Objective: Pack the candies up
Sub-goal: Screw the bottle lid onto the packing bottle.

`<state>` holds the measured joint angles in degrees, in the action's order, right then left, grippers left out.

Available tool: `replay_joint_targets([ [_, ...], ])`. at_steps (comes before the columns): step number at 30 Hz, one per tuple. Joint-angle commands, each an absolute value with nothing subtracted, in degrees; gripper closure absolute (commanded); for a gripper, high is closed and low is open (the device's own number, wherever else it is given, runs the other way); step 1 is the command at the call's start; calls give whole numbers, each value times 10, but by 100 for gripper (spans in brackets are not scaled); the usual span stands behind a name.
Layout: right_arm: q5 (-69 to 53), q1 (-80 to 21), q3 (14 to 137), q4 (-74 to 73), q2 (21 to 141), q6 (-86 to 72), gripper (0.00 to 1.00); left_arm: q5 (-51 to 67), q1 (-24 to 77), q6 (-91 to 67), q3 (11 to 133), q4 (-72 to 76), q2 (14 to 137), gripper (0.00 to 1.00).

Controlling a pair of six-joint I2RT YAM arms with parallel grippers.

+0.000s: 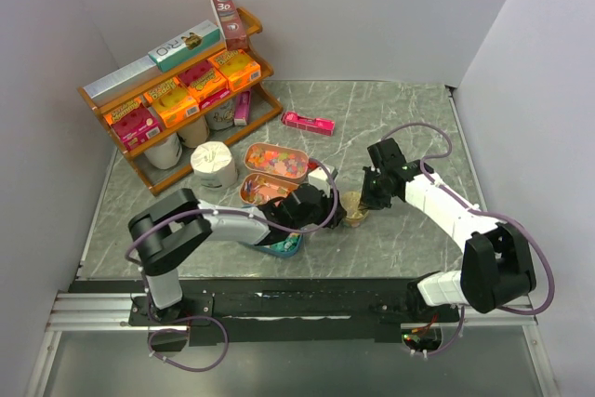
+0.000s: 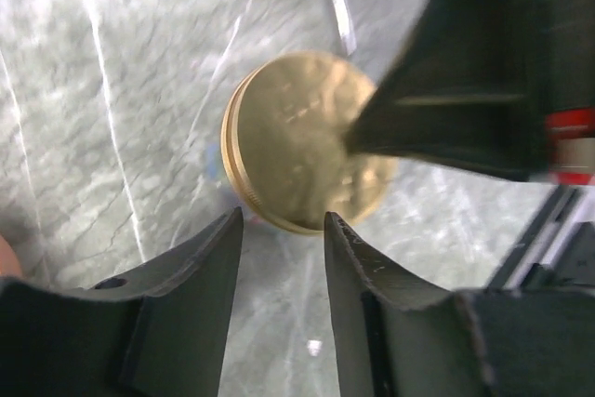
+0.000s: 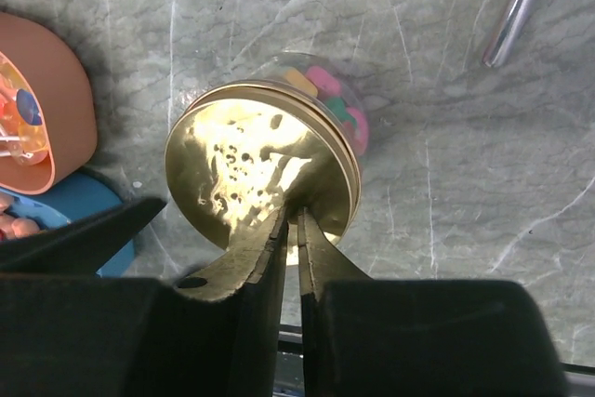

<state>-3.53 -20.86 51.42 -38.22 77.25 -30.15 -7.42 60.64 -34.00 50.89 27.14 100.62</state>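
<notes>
A small clear jar with a gold lid [image 1: 354,208] stands on the marble table between my two grippers. In the right wrist view the lid [image 3: 251,155] is on the jar, and pink, green and yellow candies [image 3: 337,104] show through the glass beneath it. My right gripper [image 3: 293,216] is shut, with its tips resting on the lid's near part. My left gripper [image 2: 284,222] is open and empty, its tips just short of the lid [image 2: 288,137] from the other side. More candies [image 1: 276,160] fill an open oval tin further back.
A second oval tin [image 1: 263,190] and a blue tin of candies lie under my left arm. A wooden shelf [image 1: 177,90] with orange and pink boxes stands at the back left, with paper rolls [image 1: 214,163] beside it. A pink box [image 1: 308,122] lies behind. A metal rod [image 3: 516,6] lies near the jar.
</notes>
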Motion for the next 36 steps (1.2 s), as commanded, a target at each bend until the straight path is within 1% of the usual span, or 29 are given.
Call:
replay_joint_targets([
  [1, -2, -214, 486, -416, 785, -299, 83, -67, 606, -357, 537, 254, 1048, 55],
  [4, -1, -216, 483, -418, 786, -297, 85, -60, 603, -356, 551, 233, 1070, 58],
  [5, -1, -217, 480, -418, 787, -297, 85, -58, 603, -355, 559, 227, 1073, 61],
  [8, -3, -221, 467, -416, 792, -305, 87, -52, 601, -352, 556, 227, 1082, 68],
  [16, -9, -223, 426, -408, 795, -333, 91, -37, 599, -356, 544, 223, 1103, 74],
  [20, 20, -223, 479, -449, 753, -333, 89, -34, 599, -354, 545, 223, 1105, 75],
  [22, 52, -223, 505, -483, 743, -328, 87, -34, 599, -352, 546, 221, 1103, 75],
  [26, 94, -222, 552, -517, 750, -314, 87, -34, 599, -348, 541, 228, 1099, 75],
  [36, 62, -221, 519, -481, 776, -316, 89, -35, 599, -345, 534, 241, 1090, 73],
])
